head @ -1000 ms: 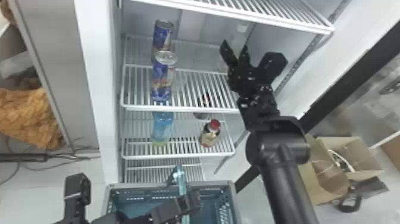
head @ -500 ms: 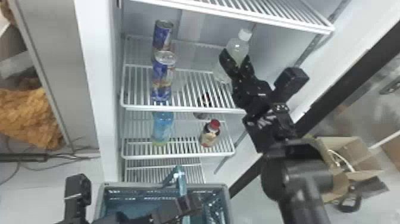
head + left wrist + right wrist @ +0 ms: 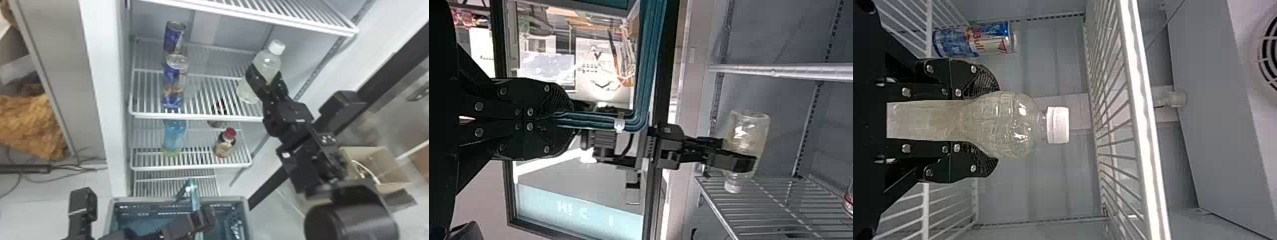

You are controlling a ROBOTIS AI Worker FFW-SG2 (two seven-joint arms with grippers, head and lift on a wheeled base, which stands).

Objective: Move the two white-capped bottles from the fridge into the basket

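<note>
The right gripper (image 3: 997, 123) is grasping the clear plastic bottle with the white screw cap (image 3: 267, 60), one of the task's two. Its fingers are pressing on opposite sides of the body, just under the shoulder. The bottle is sitting inside the fridge, at the robot's right end of the white wire shelf (image 3: 198, 117), and appears to be hanging slightly above the wires. The left gripper (image 3: 571, 121) is clenching the teal handle (image 3: 649, 75) of the grey-rimmed blue-green basket (image 3: 143, 200), which is waiting below the fridge opening. Two blue-and-silver drink cans (image 3: 174, 79) are standing at the shelf's other end. Where the second white-capped bottle is resting cannot be told.

Handling notes: the bottle is probably carrying liquid, so expect moderate weight and a shifting load. Its thin wall is likely yielding under pressure and becoming slippery if condensation is forming. The present hold is suiting removal; avoid gripping by the cap, as the body would be swinging.

Next step, as judged: the right arm should be drawing the bottle forward past the shelf edge, then lowering it into the basket beside the handle. Caution: the base may be catching on the wires, or the bottle may be striking the handle.
</note>
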